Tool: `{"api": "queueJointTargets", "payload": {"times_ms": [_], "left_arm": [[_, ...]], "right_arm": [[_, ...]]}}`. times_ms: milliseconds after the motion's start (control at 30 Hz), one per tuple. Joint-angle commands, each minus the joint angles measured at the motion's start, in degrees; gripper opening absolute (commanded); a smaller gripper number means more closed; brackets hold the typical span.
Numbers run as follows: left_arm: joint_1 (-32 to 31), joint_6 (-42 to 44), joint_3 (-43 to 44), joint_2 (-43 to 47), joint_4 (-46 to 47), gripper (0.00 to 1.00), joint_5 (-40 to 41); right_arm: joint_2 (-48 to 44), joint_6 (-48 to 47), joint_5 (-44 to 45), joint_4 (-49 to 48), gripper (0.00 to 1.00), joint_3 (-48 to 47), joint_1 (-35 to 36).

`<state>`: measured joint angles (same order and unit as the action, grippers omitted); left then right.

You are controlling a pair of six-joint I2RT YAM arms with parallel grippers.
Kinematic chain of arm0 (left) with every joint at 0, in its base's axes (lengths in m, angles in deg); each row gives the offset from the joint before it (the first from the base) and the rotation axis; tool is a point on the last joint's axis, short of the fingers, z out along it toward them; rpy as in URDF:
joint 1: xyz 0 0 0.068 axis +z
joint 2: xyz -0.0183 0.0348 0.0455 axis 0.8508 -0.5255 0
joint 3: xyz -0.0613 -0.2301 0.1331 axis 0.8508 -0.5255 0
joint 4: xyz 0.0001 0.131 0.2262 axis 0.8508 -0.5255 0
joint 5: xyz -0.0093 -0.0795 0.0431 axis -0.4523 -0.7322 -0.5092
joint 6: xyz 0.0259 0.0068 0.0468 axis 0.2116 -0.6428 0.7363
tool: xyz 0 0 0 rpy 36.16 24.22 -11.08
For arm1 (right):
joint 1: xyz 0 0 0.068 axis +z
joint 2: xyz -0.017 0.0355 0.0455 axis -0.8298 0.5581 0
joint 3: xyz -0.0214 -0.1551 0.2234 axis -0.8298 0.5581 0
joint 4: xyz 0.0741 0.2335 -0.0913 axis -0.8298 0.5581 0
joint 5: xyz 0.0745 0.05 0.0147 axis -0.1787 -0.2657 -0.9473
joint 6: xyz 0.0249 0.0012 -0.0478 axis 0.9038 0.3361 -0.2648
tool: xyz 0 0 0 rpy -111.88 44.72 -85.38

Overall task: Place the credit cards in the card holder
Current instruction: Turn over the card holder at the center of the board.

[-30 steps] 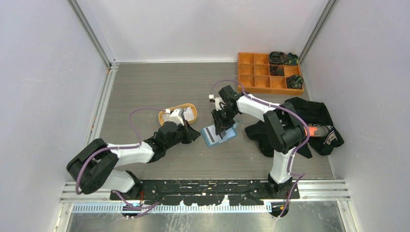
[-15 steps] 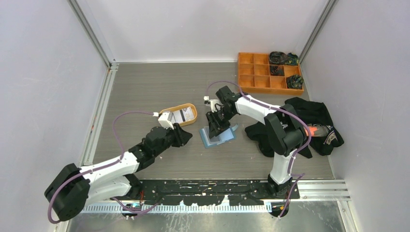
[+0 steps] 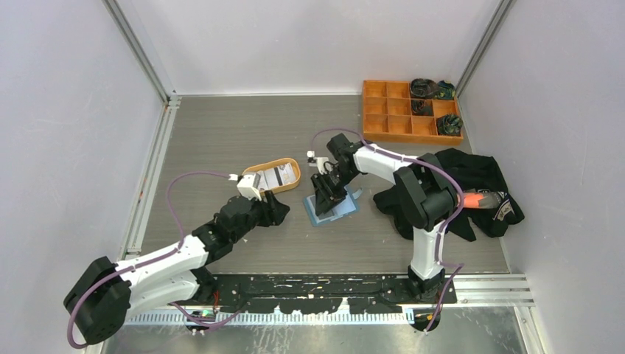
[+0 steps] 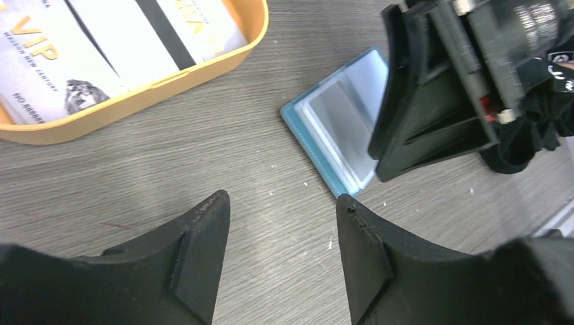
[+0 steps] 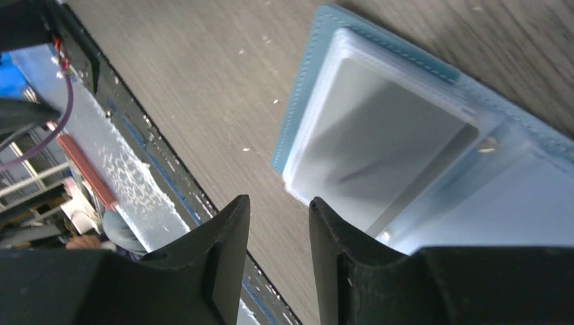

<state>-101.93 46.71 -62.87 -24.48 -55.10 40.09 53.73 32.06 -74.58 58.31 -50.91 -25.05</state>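
- As its clear pockets had to face up, the blue fold-over card holder (image 5: 379,135) lay open beneath the right gripper (image 5: 279,203), jaws narrowly parted, empty.
- Spread and empty, the left gripper (image 4: 281,200) hovered beside white striped credit cards (image 4: 108,47) in the orange oval tray (image 4: 169,78).

the top camera sits high up on the near side and looks down on the whole surface (image 3: 221,147). the left wrist camera is low and close, looking forward past the left hand (image 4: 281,203) at the card holder (image 4: 338,128). the right wrist camera is closer still, looking down past the right hand (image 5: 277,203) onto that same card holder. all three views share it.
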Motion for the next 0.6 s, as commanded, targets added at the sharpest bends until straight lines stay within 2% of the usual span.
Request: {"api": "queueJointTargets", "payload": {"times_ms": [0,100,200,233,267,300,367,433,567], "left_arm": [[1.12,6.09,4.10,1.45,-4.65,0.60,4.42],[3.25,8.88,6.69,1.58,-8.99,0.62,5.29],[8.09,9.67,8.32,1.60,-11.47,0.66,3.91],[10.12,9.60,8.52,1.49,-11.50,0.66,2.53],[12.30,9.35,8.71,1.33,-11.40,0.66,1.00],[14.50,9.14,8.95,1.13,-11.38,0.66,-0.59],[18.36,8.86,9.56,0.23,-11.65,0.67,-2.71],[21.65,8.71,10.22,-1.49,-11.98,0.69,-3.82],[28.92,7.98,12.83,-8.96,-11.61,0.67,-10.13]], "right_arm": [[-7.48,-9.33,-4.56,4.66,0.44,-4.15,0.31],[-13.12,-13.74,-3.25,4.46,0.45,-3.70,0.35],[-19.51,-14.34,2.32,-1.05,0.48,-1.81,0.68],[-21.42,-14.17,5.39,-4.16,0.51,-0.77,1.19],[-23.31,-14.15,8.59,-7.68,0.57,0.42,1.75],[-24.98,-14.17,11.61,-11.96,0.67,1.88,2.26],[-26.78,-13.86,14.57,-21.49,0.97,4.38,2.54],[-25.52,-13.12,13.09,-23.86,0.99,3.56,2.54],[-18.68,-8.69,3.02,-14.66,1.00,-6.19,2.52]]}}
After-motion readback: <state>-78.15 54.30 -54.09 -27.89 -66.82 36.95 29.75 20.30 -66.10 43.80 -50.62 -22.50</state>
